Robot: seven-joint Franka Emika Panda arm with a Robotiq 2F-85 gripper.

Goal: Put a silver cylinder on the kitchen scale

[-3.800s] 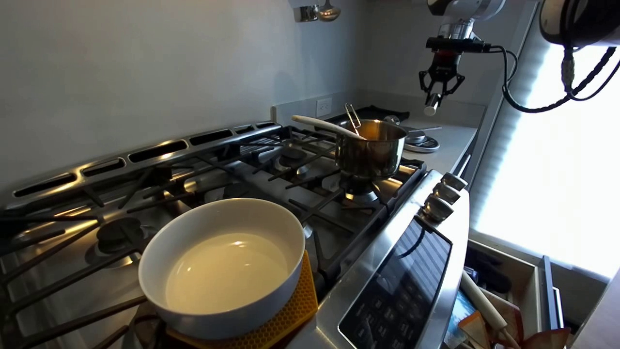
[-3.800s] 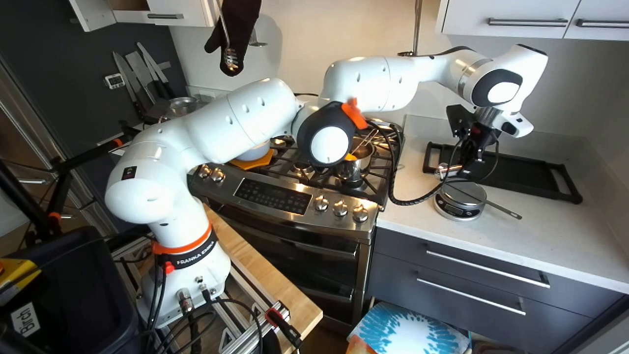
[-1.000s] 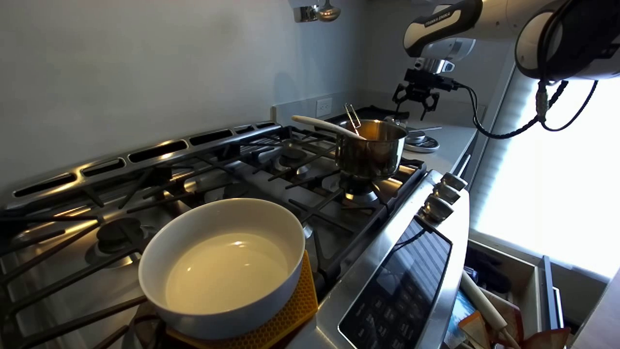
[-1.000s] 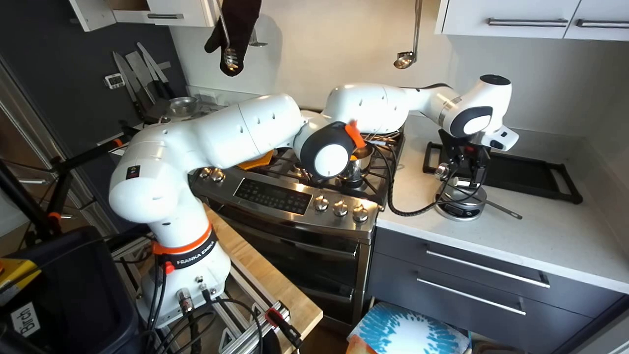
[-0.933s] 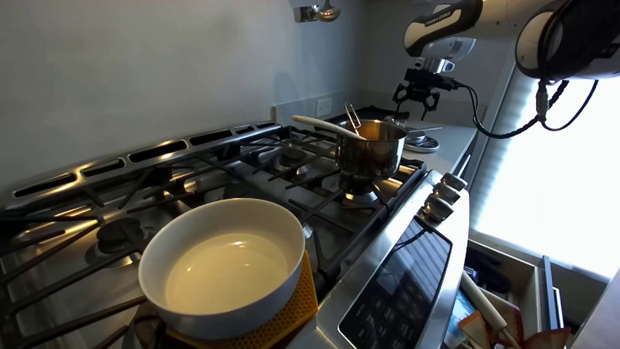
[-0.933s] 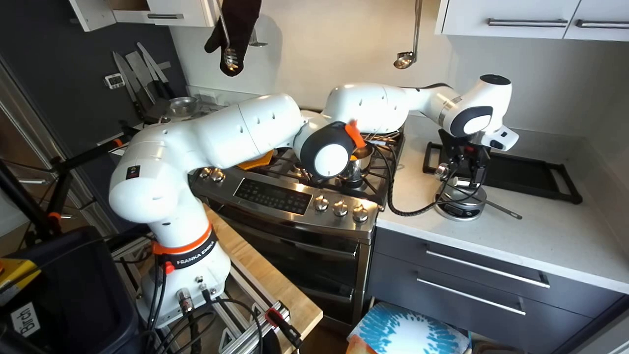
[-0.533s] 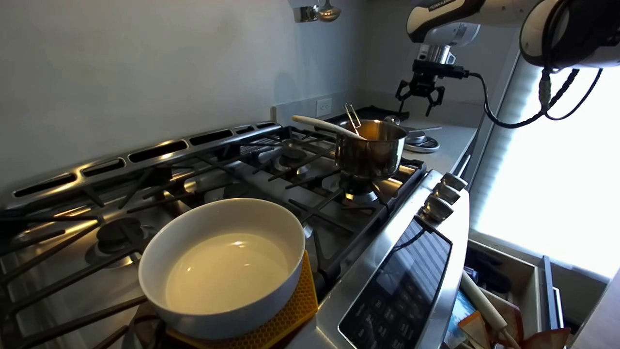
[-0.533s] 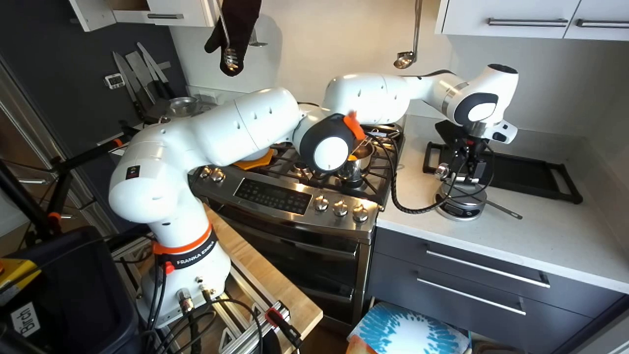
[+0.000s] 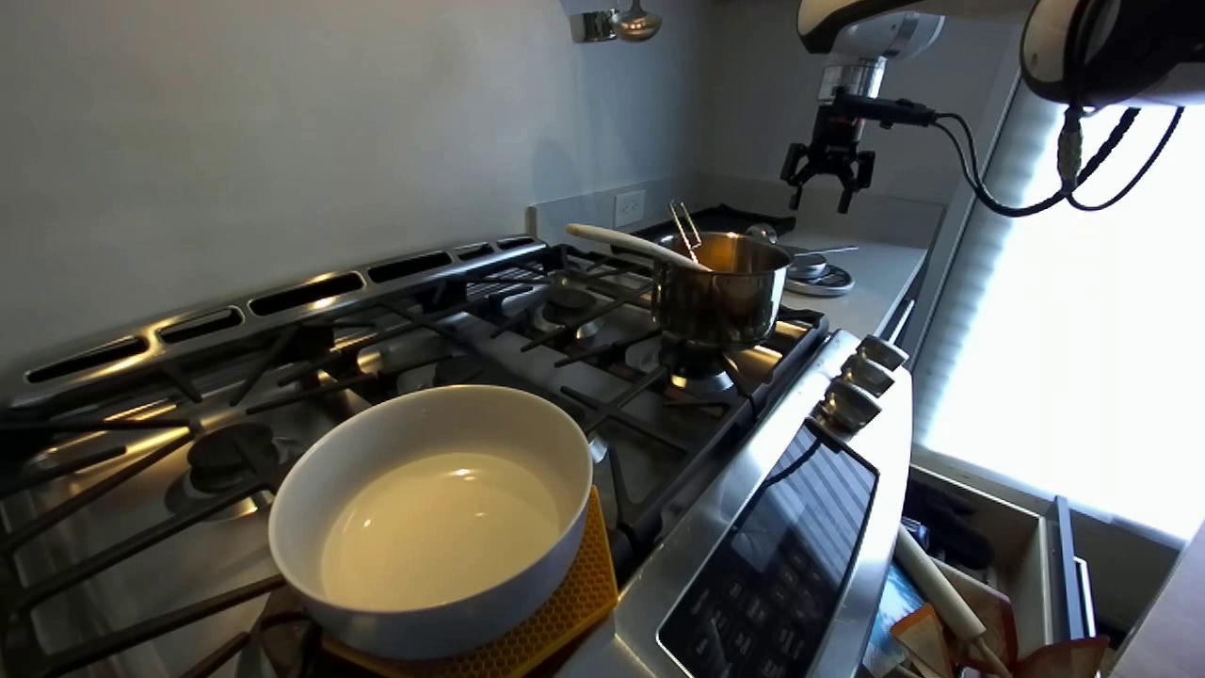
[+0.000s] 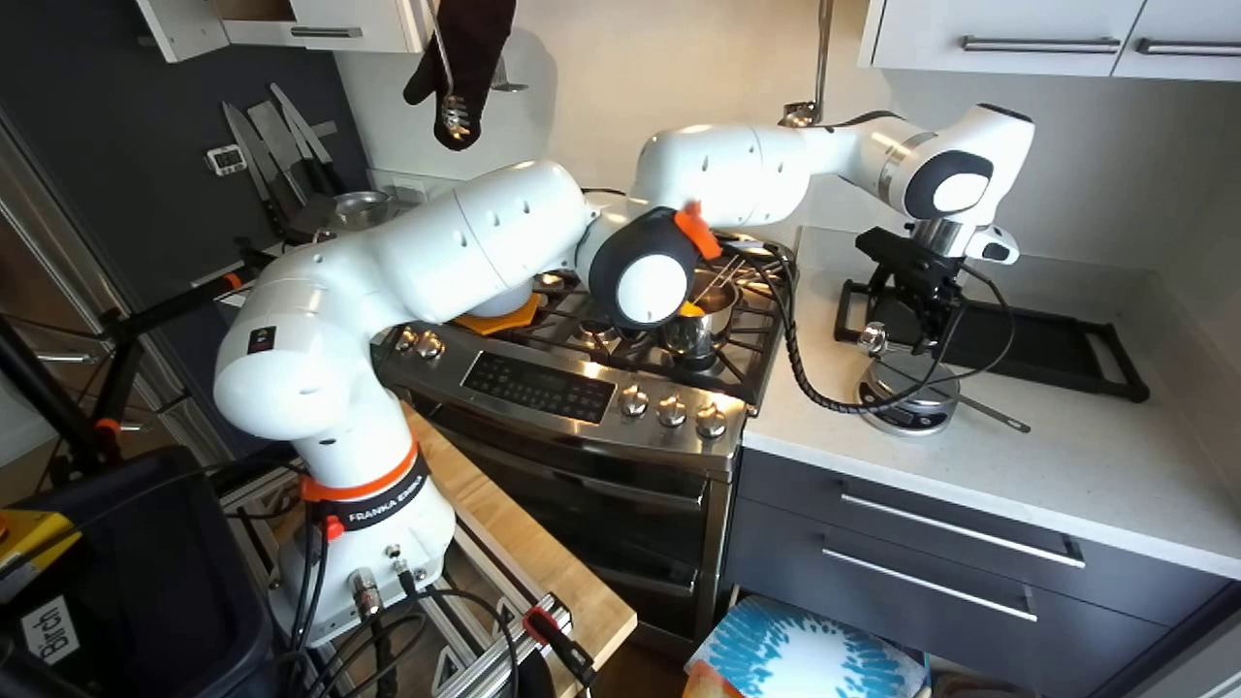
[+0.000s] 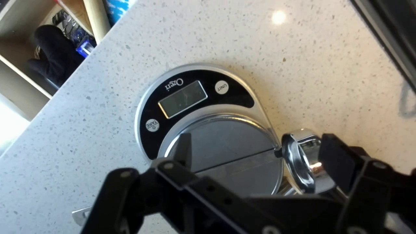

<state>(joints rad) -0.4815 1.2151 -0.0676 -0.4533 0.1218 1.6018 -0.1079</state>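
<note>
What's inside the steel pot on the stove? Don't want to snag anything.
In an exterior view, a pale handle leans over the rim of the steel pot, and a wire tool sticks up. The inner wall partly shows, looking orange; the near wall hides the bottom.

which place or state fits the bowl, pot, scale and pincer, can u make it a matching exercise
1. white bowl
2. steel pot
3. kitchen scale
4. pincer

A. on the pale counter
B. open, in the air
C. on a yellow mat
D. on the stove, with a long pale handle leaning out

Pairs: 1-C, 2-D, 3-A, 4-B
</note>
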